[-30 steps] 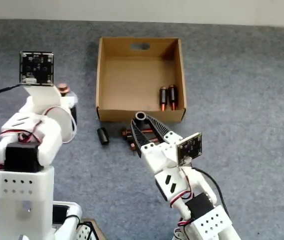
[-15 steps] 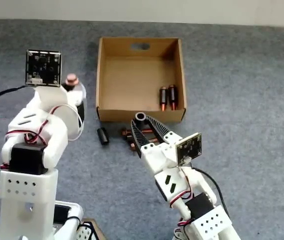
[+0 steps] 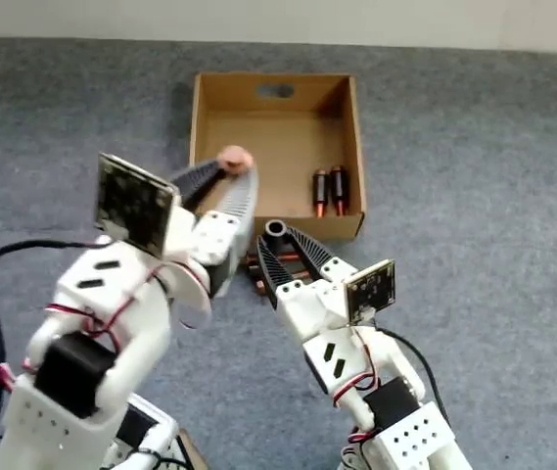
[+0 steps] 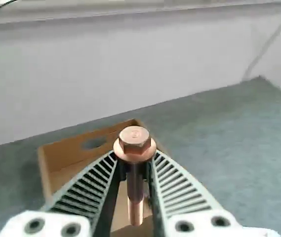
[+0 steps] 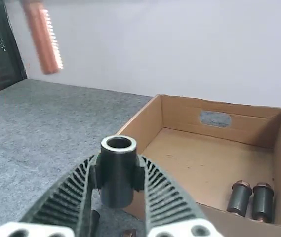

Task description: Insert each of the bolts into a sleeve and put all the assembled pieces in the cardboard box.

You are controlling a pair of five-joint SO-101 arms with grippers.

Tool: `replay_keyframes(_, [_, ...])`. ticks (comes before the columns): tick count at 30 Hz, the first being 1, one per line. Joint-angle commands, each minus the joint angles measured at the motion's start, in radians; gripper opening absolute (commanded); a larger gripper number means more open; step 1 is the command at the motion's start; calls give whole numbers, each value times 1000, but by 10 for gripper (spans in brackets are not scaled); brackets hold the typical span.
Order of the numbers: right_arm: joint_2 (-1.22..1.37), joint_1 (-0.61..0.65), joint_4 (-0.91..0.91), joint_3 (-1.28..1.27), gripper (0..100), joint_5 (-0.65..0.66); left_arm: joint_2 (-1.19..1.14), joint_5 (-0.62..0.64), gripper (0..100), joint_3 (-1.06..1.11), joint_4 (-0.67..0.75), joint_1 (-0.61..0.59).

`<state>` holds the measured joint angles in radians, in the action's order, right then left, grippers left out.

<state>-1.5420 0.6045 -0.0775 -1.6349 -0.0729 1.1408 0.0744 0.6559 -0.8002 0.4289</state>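
1. The left gripper [image 4: 135, 159] is closed on a copper hex-head bolt [image 4: 135, 146]. Its ribbed fingers pinch the shank just under the head, with the head up and the threaded end hanging down between them.
2. The right gripper [image 5: 117, 174] is clamped around a black sleeve [image 5: 117, 167], which stands upright with its open bore facing up.
3. In the high view the held bolt [image 3: 234, 159] is over the near-left part of the cardboard box [image 3: 197, 137]. The held sleeve [image 3: 276, 231] is just outside the box's near wall, near the bolt but apart from it.
4. Two assembled pieces [image 3: 329, 190] lie side by side on the box floor, by its right wall near the front.
5. More copper bolts [image 3: 255, 264] lie on the grey carpet [image 3: 474, 196] just in front of the box, partly hidden by the grippers.
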Motion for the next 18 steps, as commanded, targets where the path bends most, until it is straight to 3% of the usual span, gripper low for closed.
replay_keyframes(1, [-13,7,28,7,5,-3,16,89,8,74,135,36])
replay_keyframes(5, [-13,7,28,7,5,-3,16,167,8,133,203,36])
replay_keyframes(18, [-13,7,28,7,5,-3,13,173,8,185,206,42])
